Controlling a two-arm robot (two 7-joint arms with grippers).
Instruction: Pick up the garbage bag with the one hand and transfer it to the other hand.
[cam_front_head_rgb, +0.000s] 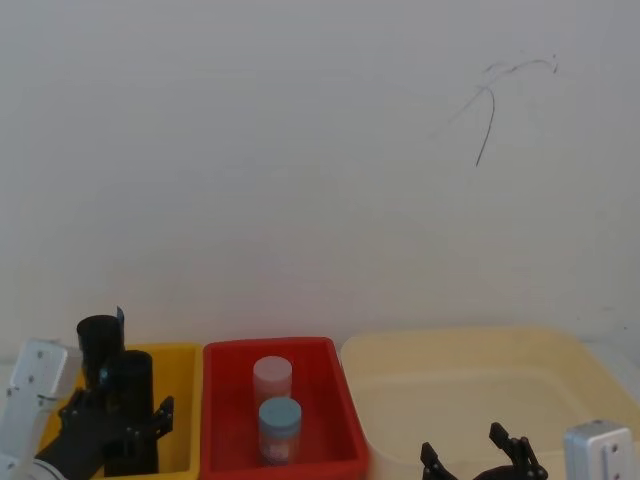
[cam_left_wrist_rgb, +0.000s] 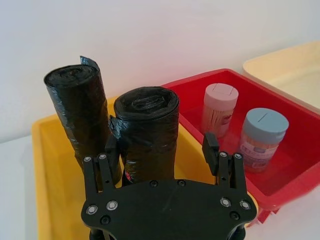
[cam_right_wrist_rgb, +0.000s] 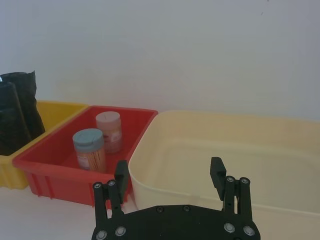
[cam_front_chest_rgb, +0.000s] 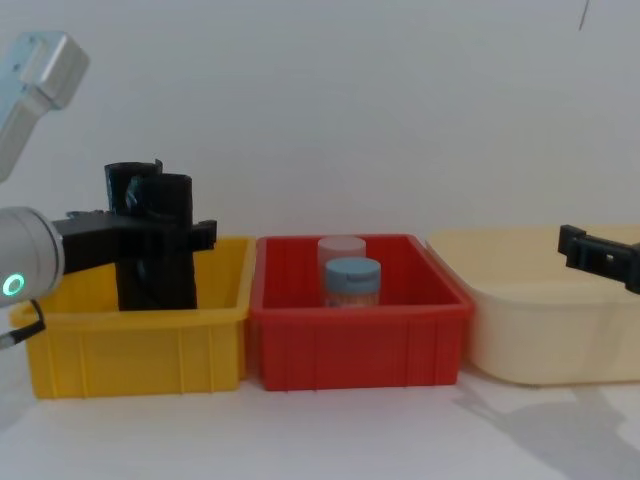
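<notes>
left pincer (cam_left_wrist_rgb: 160, 145) open wide, the upright garbage bag (cam_left_wrist_rgb: 147, 120) standing between its fingers, ungripped; right pincer (cam_right_wrist_rgb: 168, 169) open, empty, well apart.

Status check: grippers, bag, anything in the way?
Left gripper open, astride the garbage bag in the yellow bin. Right gripper open, hovers by the cream bin. Second black roll close beside the bag, next to one finger.

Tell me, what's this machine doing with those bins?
The left gripper has its fingers open around the garbage bag, which stands upright in the yellow bin beside a slimmer black roll. It has not closed on the bag or lifted it yet. The right gripper hangs open near the cream bin.
</notes>
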